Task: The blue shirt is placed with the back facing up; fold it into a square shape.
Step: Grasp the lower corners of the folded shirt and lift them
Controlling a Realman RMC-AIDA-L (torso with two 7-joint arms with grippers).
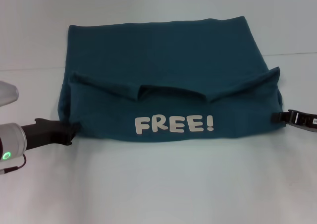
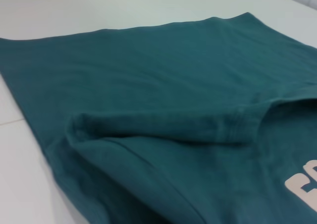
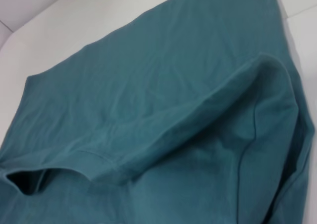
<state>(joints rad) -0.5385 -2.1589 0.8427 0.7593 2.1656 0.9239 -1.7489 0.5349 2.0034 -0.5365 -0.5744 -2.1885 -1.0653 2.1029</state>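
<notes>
I've got the blue shirt (image 1: 168,60) lying across the middle of the white table (image 1: 158,184), partly folded: the near portion is turned over toward the far side so the white "FREE!" lettering (image 1: 174,124) faces up and reads upright toward me, with the plain back panel showing beyond it. The folded edge runs across the shirt with the collar opening (image 1: 171,91) in the middle and a sleeve fold at each end. Left gripper (image 1: 69,131) is at the shirt's near-left corner, its claw nearly shut, pinching the fabric. Right gripper (image 1: 278,117) is at the shirt's near-right edge, touching the cloth; its claw is nearly shut, though whether it's still moving I can't tell from here. Both wrist views show only teal fabric and the fold ridge, no fingers; left wrist view catches part of the lettering at its edge
</notes>
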